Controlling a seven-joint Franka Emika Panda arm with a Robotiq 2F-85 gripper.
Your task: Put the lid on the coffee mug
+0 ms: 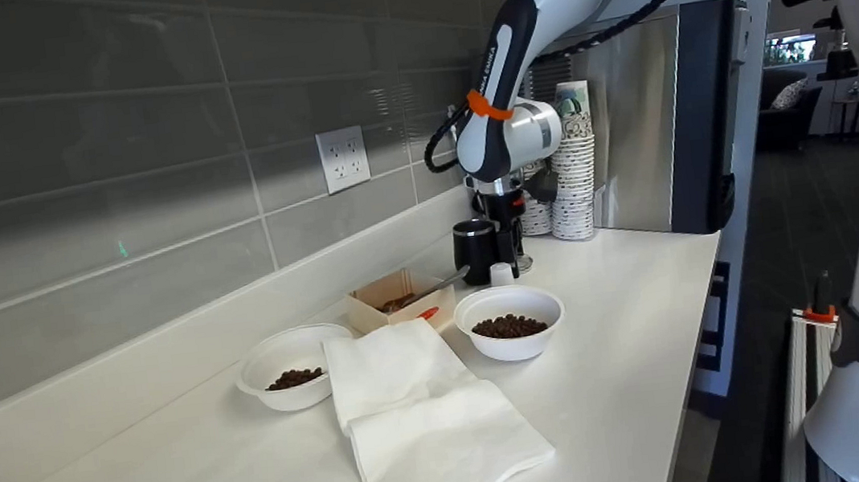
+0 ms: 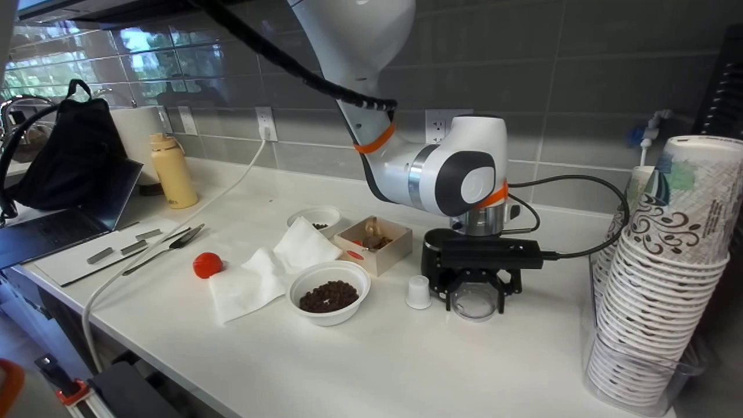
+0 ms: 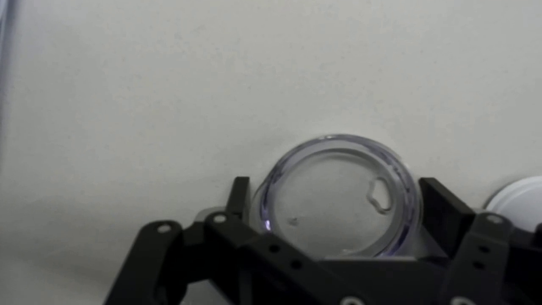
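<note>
Jaws astride clear lid [image 3: 334, 199], whether clenched unclear, white counter [image 1: 607, 382], black mug [image 1: 473, 254] near, gray-tiled wall [image 1: 71, 144]

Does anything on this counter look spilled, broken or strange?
I see no spill, and the clear lid probably just has a sip hole. The odd thing is the white cable: it runs from a wall outlet across the counter and over the edge, where it might snag.
</note>
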